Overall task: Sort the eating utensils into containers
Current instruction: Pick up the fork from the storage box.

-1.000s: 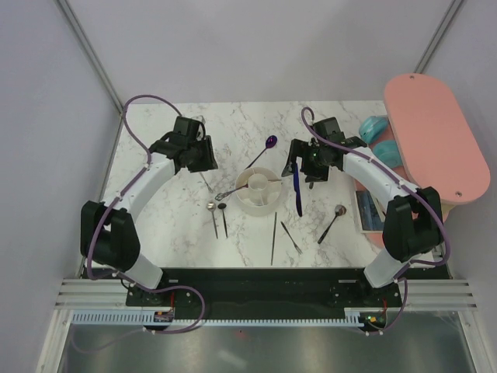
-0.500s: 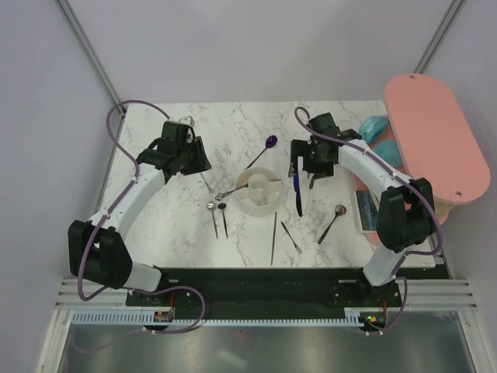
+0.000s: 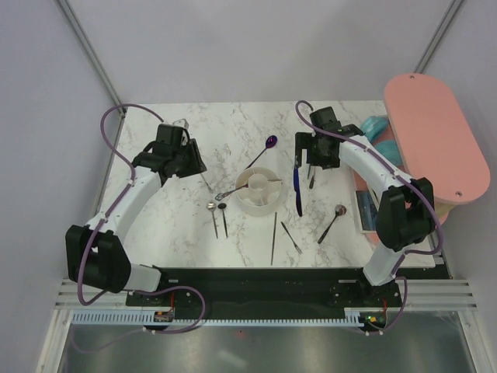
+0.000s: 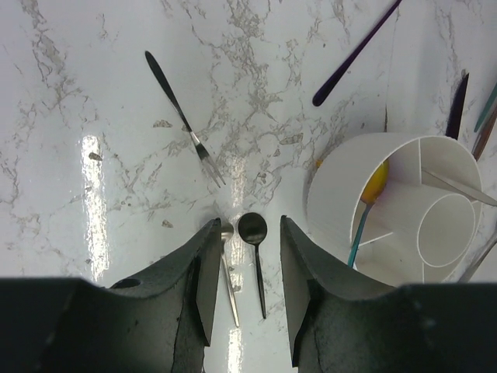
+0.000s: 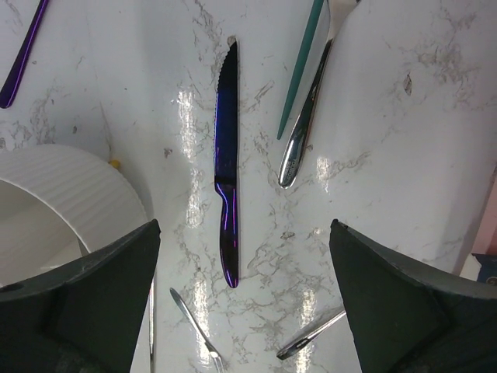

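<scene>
Inspected at the sorting stage, with most pieces not yet binned. Found the white round plastic divided holder [image 3: 258, 207] mid-table, already containing a gold-bowled spoon with a teal handle [image 4: 373, 183] in one ring section.

Found the left gripper [image 4: 248, 225] part open and empty, poised above a small black spoon [image 4: 257, 268] and a small silver spoon [image 4: 231, 284] lying side by side, just apart, near the holder's wall. Noted a black-handled silver fork [image 4: 183, 116] farther off.

Found the right gripper [image 5: 242, 225] spread wide and empty over a serrated blue-violet metal knife [image 5: 226, 155], flat on the white marble-pattern table [image 3: 171, 225] just beside the holder. Close to the knife, a polished silver utensil [image 5: 305, 132] and a teal stick [image 5: 299, 70].

Judged as to handling: light, rigid, thin and glossy, so likely to slide on the polished top and to pivot in a loose pinch. Recommend taking each piece across the mid-handle, near balance, jaws square to the shaft. For the knife, take the thicker handle, not the toothed blade. Expect little clearance under flat pieces, with fingertips likely to meet the tabletop.
</scene>
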You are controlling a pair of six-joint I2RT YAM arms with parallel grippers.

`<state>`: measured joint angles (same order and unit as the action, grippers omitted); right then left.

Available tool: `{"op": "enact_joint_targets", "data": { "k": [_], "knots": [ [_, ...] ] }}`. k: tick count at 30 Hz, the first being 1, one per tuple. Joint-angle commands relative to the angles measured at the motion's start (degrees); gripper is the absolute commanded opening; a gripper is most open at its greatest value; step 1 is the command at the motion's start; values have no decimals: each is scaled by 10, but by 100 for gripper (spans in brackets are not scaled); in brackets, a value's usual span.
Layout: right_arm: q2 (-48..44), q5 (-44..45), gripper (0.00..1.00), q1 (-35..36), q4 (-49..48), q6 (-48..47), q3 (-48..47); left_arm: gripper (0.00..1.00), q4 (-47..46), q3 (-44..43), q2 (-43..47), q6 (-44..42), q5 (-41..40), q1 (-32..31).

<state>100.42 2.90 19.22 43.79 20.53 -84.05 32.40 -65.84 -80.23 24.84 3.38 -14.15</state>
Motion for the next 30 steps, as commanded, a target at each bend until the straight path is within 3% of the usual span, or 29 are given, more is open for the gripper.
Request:
{"op": "enact_joint_targets", "data": {
  "k": [1,7,13,25,30],
  "knots": [
    [-23,-3,97,-2,-29,-9,-10,43,-18,6,35,13,0,6],
    [5,-89,97,-2,-46,-14,-34,43,-9,-1,30,7,1,19],
    [28,-120,94,-2,-53,-1,-39,43,-7,5,36,13,1,22],
    [46,-199,75,34,-45,-1,-31,43,-7,17,31,17,8,23],
    [39,-218,72,38,-39,2,-29,43,-7,19,29,21,13,23]
  ]
}}
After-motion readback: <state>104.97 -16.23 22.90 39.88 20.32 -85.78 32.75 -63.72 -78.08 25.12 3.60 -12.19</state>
